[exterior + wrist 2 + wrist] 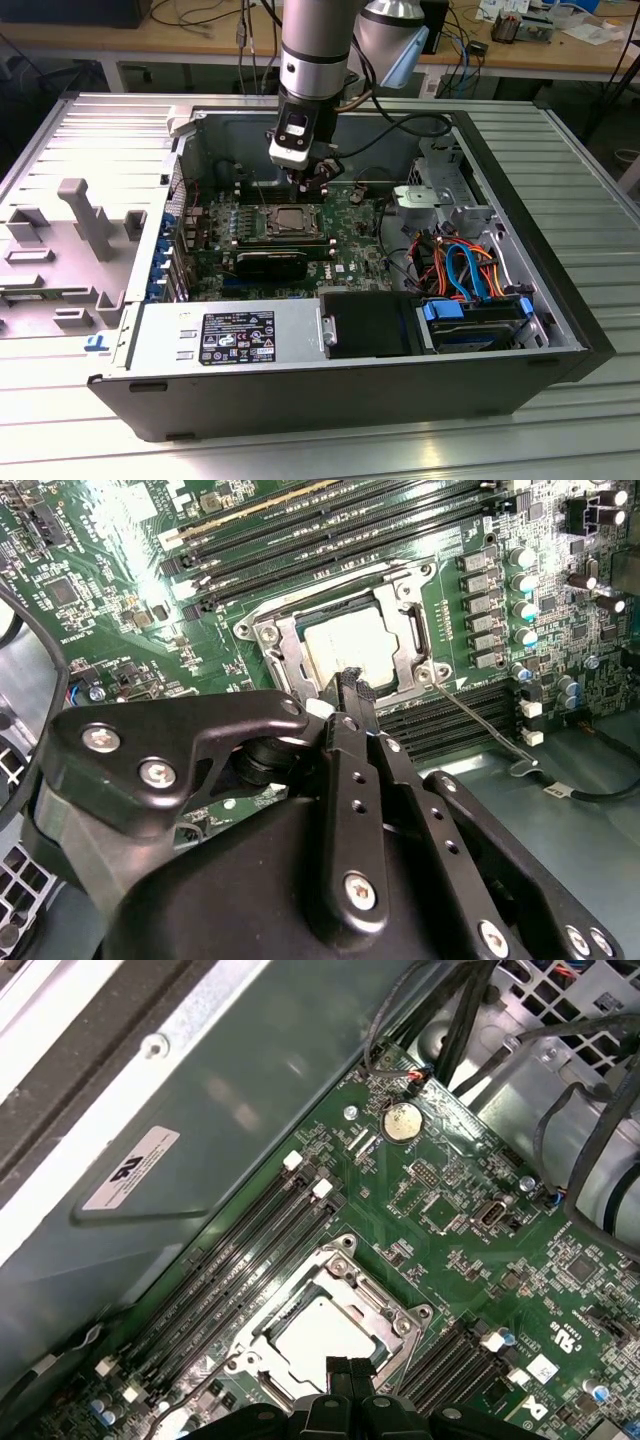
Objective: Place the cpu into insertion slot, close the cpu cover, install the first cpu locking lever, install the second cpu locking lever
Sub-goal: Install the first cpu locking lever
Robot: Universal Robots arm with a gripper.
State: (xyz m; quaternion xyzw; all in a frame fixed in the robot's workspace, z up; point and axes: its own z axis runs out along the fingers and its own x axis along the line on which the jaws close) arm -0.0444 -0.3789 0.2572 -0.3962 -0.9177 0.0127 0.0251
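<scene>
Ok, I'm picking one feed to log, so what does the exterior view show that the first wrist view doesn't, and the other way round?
Exterior view, not the first wrist view: the whole open computer case, its power supply, the blue drive carrier and the arm.

First wrist view, not the exterior view: the coin battery and a white sticker on the case wall.

Both: the pincer right by the cpu, which is framed by the cpu cover.

Dull satin-grey metal tops the cpu (345, 640), ringed by the brighter, shiny metal cpu cover (408, 630). The motherboard (450, 1210) is semi-gloss green; the case wall (250, 1090) matt grey sheet metal; the gripper (352, 685) matt black with bright screws (360, 891); the table (560, 420) ribbed brushed metal.
</scene>
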